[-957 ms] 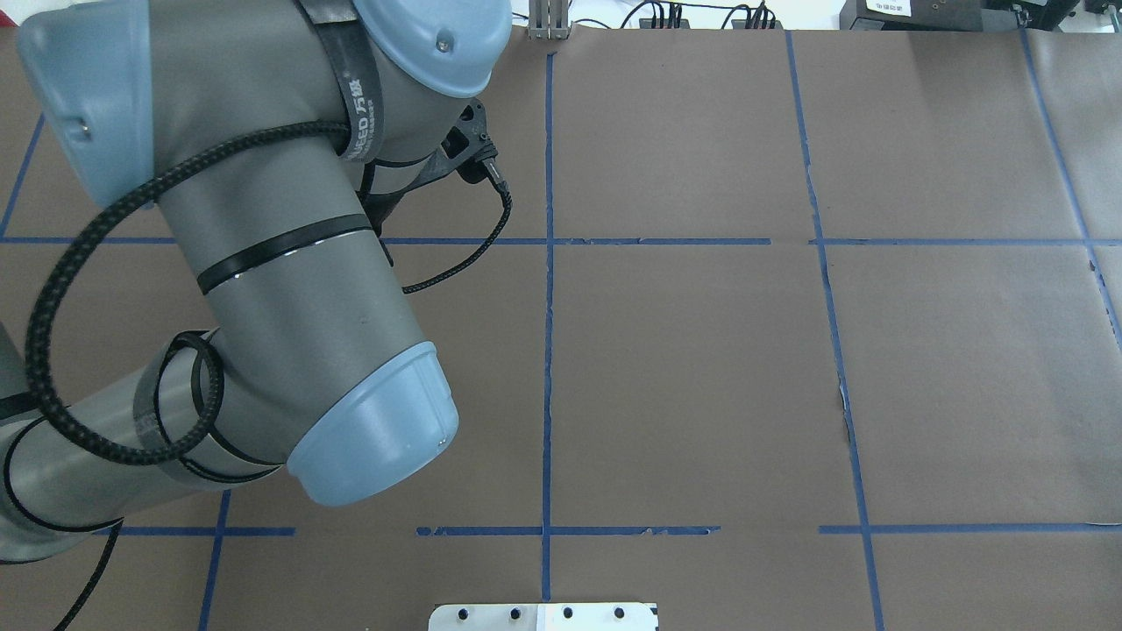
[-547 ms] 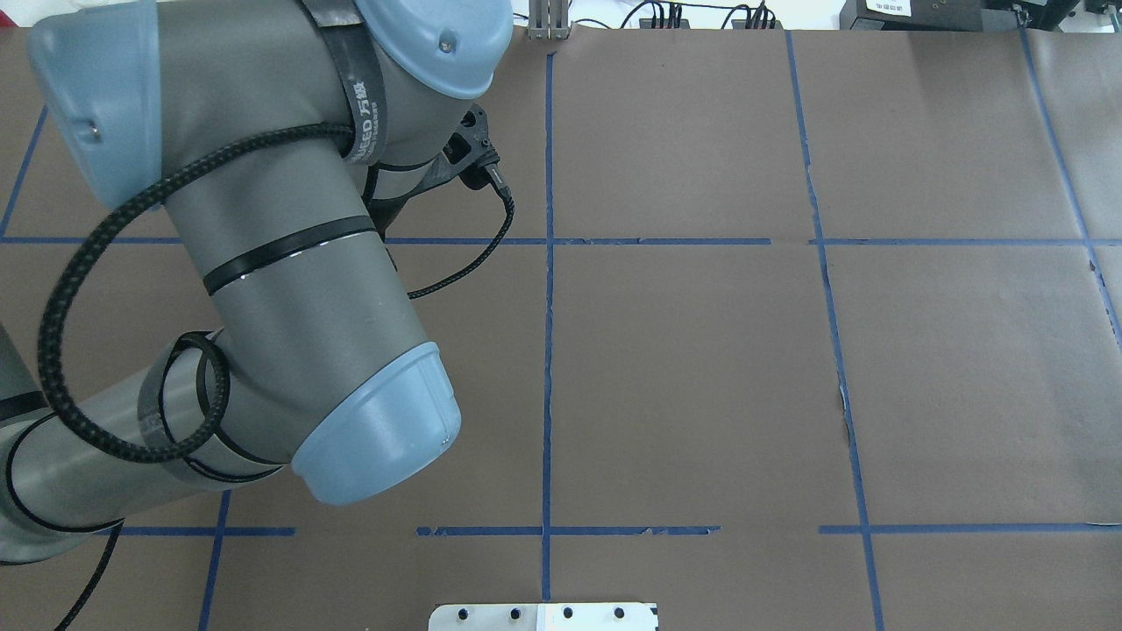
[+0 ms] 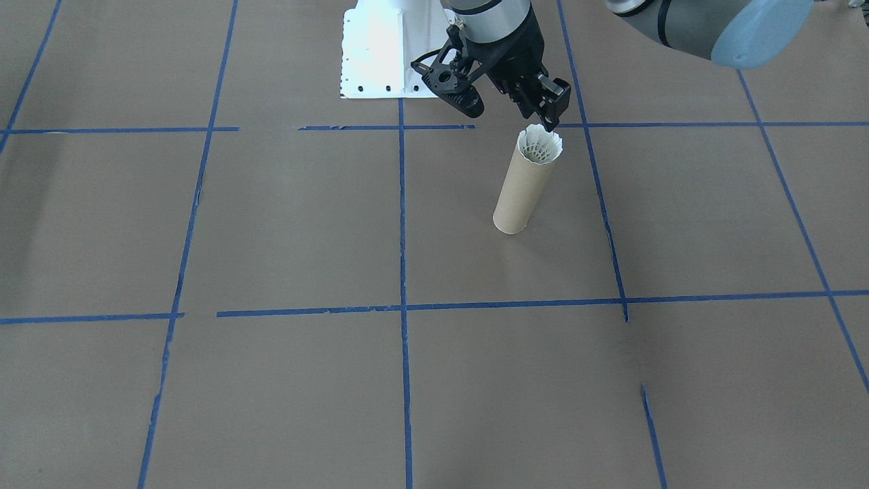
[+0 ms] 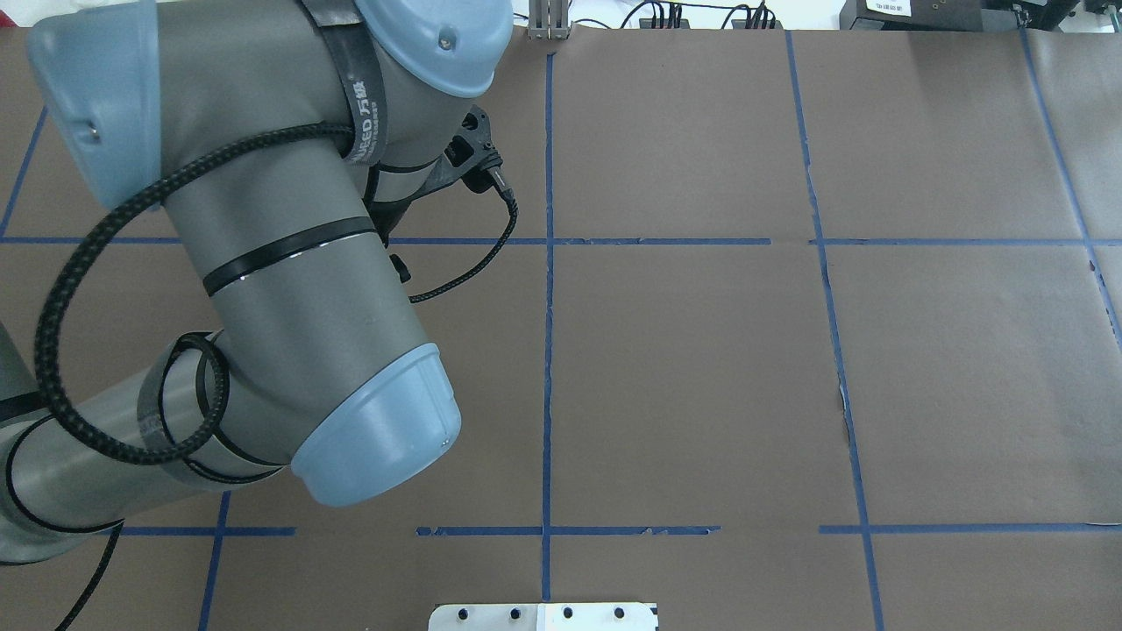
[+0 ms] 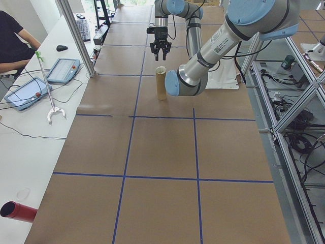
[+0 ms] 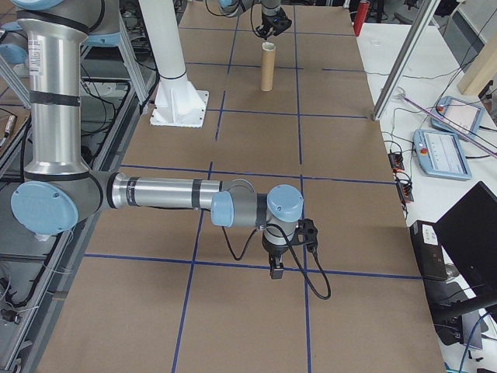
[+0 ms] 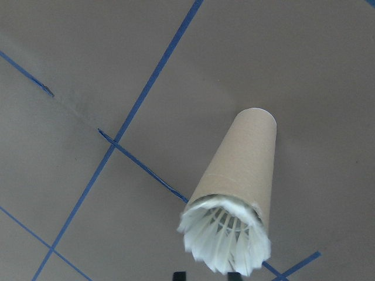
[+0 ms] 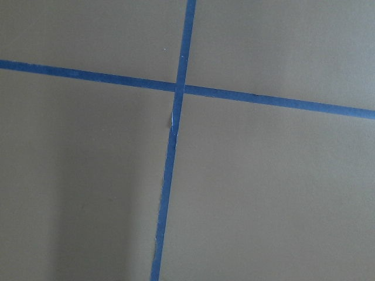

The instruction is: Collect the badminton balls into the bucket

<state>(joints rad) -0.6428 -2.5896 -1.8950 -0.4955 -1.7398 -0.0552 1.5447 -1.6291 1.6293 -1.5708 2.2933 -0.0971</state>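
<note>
The shuttlecock (image 3: 540,145) sits feathers-up in the mouth of the upright tube (image 3: 521,187), near the middle of the table. The left gripper (image 3: 510,111) hangs just above, fingers spread and empty; the drop looks done, so it need only lift clear. The right gripper (image 6: 276,263) shows only side-on; I cannot tell its state.

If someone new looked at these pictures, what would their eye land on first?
Most likely the tan cardboard tube standing upright near the middle of the brown table, with the white shuttlecock seated in its mouth, feathers flaring above the rim. Just above it hangs the left gripper, jaws spread, apart from the shuttlecock.
</note>
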